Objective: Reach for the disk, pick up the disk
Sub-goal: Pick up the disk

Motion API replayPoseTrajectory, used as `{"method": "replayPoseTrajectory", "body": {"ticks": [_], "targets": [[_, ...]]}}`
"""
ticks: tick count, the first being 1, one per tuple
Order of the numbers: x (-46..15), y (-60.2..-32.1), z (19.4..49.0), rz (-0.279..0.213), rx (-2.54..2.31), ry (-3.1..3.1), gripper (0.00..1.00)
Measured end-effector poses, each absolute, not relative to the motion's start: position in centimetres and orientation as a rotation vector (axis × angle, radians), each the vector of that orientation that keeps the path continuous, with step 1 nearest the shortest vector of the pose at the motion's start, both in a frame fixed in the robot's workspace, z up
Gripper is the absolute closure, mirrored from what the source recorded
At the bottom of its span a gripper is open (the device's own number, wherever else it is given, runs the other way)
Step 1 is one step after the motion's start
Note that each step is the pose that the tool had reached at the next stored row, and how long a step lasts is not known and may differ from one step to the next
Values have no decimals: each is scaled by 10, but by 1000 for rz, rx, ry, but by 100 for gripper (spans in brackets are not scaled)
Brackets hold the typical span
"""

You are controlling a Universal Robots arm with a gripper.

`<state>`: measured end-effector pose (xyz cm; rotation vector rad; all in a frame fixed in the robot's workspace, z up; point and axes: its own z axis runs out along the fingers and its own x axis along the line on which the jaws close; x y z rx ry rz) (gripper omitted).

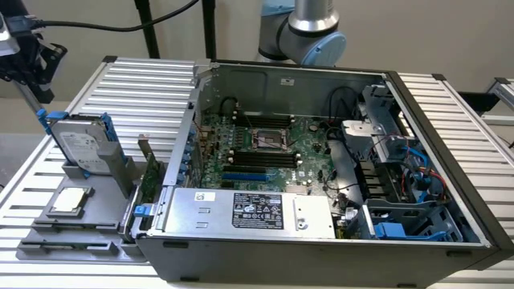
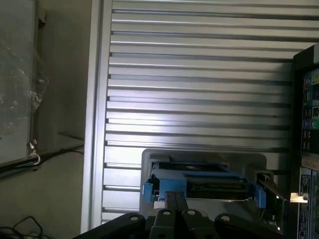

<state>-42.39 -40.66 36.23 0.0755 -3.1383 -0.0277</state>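
Currently | hand [image 2: 174, 201] clenched, holding nothing | pointing down just above upright disk [image 1: 80, 141] | disk in grey stand [image 1: 100, 167]

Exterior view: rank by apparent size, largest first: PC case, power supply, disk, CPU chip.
1. PC case
2. power supply
3. disk, which stands on edge and turned partly away, so it looks narrower than it is
4. CPU chip
None of these gaps is close.

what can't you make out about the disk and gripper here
disk label print: too small, exterior view.
disk's lower end: hidden inside the grey stand, exterior view.
gripper touching disk or not: wrist view, its shut fingers overlap the disk's edge.
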Motion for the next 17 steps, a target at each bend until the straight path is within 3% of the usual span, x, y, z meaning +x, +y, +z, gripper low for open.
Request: {"method": "replayPoseTrajectory", "body": {"ticks": [17], "targets": [[-423, -407, 362, -27, 525, -3092, 89]]}}
